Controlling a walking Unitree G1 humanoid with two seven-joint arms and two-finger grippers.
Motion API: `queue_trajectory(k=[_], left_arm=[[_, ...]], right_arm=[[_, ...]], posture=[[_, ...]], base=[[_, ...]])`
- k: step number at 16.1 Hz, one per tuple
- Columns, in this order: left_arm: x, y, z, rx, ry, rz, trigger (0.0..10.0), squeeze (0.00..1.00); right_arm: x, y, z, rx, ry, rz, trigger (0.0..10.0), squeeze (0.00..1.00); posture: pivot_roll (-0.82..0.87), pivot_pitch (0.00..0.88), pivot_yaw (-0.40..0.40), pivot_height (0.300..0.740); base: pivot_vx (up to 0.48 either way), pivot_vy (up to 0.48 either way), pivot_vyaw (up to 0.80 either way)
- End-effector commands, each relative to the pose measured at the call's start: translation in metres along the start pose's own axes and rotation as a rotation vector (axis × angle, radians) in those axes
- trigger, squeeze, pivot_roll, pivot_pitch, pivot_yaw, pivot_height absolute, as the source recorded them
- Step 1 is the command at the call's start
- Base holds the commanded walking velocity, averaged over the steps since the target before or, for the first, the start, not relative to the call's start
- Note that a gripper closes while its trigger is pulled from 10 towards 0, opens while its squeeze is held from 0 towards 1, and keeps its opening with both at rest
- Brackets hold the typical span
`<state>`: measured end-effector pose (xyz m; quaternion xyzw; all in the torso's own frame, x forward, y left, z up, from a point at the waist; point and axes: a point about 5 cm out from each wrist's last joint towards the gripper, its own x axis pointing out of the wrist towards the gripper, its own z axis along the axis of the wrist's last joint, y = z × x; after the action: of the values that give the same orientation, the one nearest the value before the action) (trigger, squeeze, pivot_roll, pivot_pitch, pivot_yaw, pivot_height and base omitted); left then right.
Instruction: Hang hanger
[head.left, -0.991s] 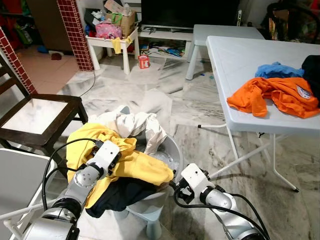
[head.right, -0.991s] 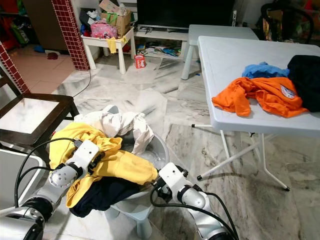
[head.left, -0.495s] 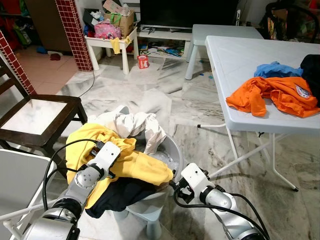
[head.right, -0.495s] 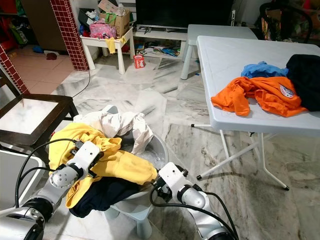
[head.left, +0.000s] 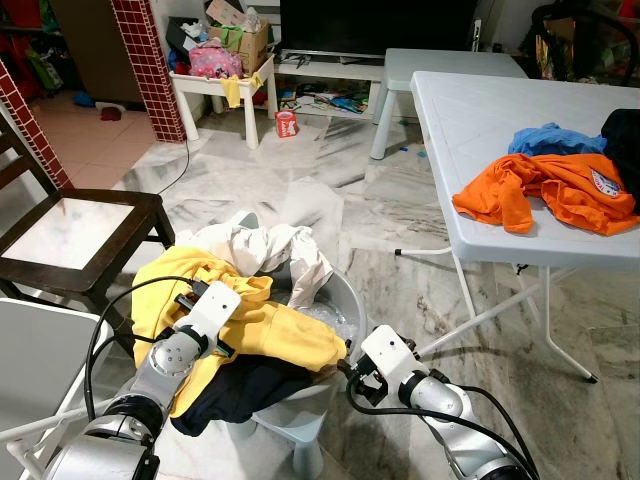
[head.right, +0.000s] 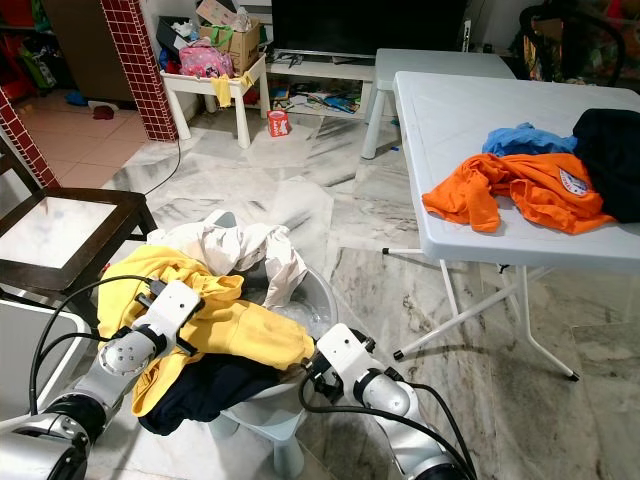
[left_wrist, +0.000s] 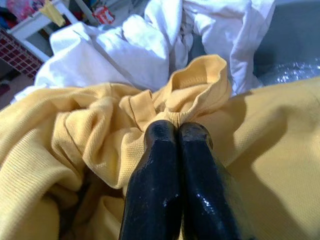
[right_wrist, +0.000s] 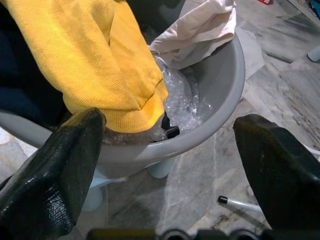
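A grey basin (head.left: 345, 300) stands on a small light-blue stool right before me, heaped with clothes. A yellow shirt (head.left: 275, 330) lies on top, over a dark navy garment (head.left: 235, 392), and a white cloth (head.left: 270, 250) hangs over the far rim. My left gripper (left_wrist: 177, 131) is shut on a fold of the yellow shirt next to its collar (left_wrist: 197, 82). My right gripper (right_wrist: 170, 125) is open beside the basin's near right rim (right_wrist: 220, 117), holding nothing. A small black piece (right_wrist: 171, 132) lies inside on crinkled plastic. I see no hanger.
A white folding table (head.left: 480, 120) at the right carries an orange shirt (head.left: 545, 190), a blue cloth (head.left: 555, 140) and a dark one. A dark wooden chair (head.left: 80, 230) is at the left, with a white chair (head.left: 40, 360) at the near left. Low white tables are at the back.
My left gripper has stayed in place with the yellow shirt. The right gripper and the basin have not moved.
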<state>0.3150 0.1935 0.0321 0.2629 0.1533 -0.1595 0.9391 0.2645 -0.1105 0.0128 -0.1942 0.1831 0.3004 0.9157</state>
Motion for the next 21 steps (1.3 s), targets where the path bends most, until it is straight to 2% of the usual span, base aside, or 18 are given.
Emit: queue_trajectory(k=[1, 4, 7, 8, 9, 11, 12, 13, 14, 15, 17, 18, 20, 21], left_arm=[[0.002, 0.009, 0.009, 0.015, -0.044, 0.030, 0.0, 0.00], [0.002, 0.018, 0.023, 0.011, -0.146, 0.098, 0.0, 0.00], [-0.005, 0.027, 0.072, 0.008, -0.458, 0.171, 0.0, 0.00], [-0.008, 0.028, 0.078, 0.008, -0.498, 0.180, 0.0, 0.00], [-0.026, 0.030, 0.101, -0.006, -0.632, 0.222, 0.0, 0.00], [-0.048, 0.025, 0.130, 0.001, -0.766, 0.192, 0.0, 0.00], [-0.054, 0.022, 0.138, 0.004, -0.797, 0.170, 0.0, 0.00], [-0.064, 0.017, 0.154, -0.003, -0.849, 0.102, 0.0, 0.00], [-0.071, 0.020, 0.164, -0.017, -0.884, 0.094, 0.0, 0.00], [-0.080, 0.028, 0.186, -0.112, -0.942, 0.075, 0.0, 0.00], [-0.091, 0.037, 0.210, -0.252, -1.004, 0.046, 0.0, 0.00], [-0.098, 0.040, 0.230, -0.352, -1.058, 0.004, 0.0, 0.00], [-0.107, 0.043, 0.254, -0.533, -1.136, -0.088, 0.0, 0.00], [-0.110, 0.045, 0.259, -0.568, -1.152, -0.110, 0.0, 0.00]], right_arm=[[0.003, -0.001, 0.005, -0.008, -0.008, 0.002, 10.0, 0.00], [0.004, -0.004, 0.007, -0.013, -0.012, 0.003, 10.0, 0.00], [0.005, -0.008, 0.008, -0.015, -0.015, -0.005, 10.0, 0.00], [0.005, -0.008, 0.008, -0.016, -0.016, -0.006, 10.0, 0.00], [0.006, -0.009, 0.009, -0.017, -0.019, -0.006, 10.0, 0.00], [0.007, -0.009, 0.011, -0.020, -0.023, -0.001, 10.0, 0.00], [0.008, -0.008, 0.011, -0.023, -0.025, 0.003, 10.0, 0.00], [0.011, -0.008, 0.014, -0.024, -0.032, 0.007, 10.0, 0.00], [0.012, -0.009, 0.017, -0.025, -0.037, 0.008, 10.0, 0.00], [0.015, -0.010, 0.020, -0.026, -0.046, 0.012, 10.0, 0.00], [0.017, -0.012, 0.025, -0.027, -0.054, 0.013, 10.0, 0.00], [0.020, -0.014, 0.028, -0.027, -0.063, 0.016, 10.0, 0.00], [0.022, -0.015, 0.032, -0.024, -0.072, 0.017, 10.0, 0.00], [0.023, -0.015, 0.033, -0.024, -0.074, 0.017, 10.0, 0.00]], posture=[[-0.06, 0.000, 0.005, 0.740], [-0.06, 0.000, 0.000, 0.740], [-0.05, 0.000, -0.003, 0.740], [-0.04, 0.000, -0.005, 0.740], [-0.03, 0.000, -0.010, 0.740], [-0.01, 0.000, -0.024, 0.740], [0.00, 0.000, -0.025, 0.740], [0.00, 0.000, -0.028, 0.740], [0.01, 0.000, -0.034, 0.740], [0.02, 0.000, -0.040, 0.740], [0.03, 0.000, -0.046, 0.740], [0.04, 0.000, -0.047, 0.740], [0.05, 0.003, -0.044, 0.740], [0.05, 0.007, -0.043, 0.740]], base=[[0.000, 0.000, 0.00], [0.000, 0.000, 0.00], [0.000, 0.000, 0.00], [0.000, 0.000, 0.00], [0.000, 0.000, 0.00], [0.000, 0.000, 0.00], [0.000, 0.000, 0.00], [0.000, 0.000, 0.00], [0.000, 0.000, 0.00], [0.000, 0.000, 0.00], [0.000, 0.000, 0.00], [0.000, 0.000, 0.00], [0.000, 0.000, 0.00], [0.000, 0.000, 0.00]])
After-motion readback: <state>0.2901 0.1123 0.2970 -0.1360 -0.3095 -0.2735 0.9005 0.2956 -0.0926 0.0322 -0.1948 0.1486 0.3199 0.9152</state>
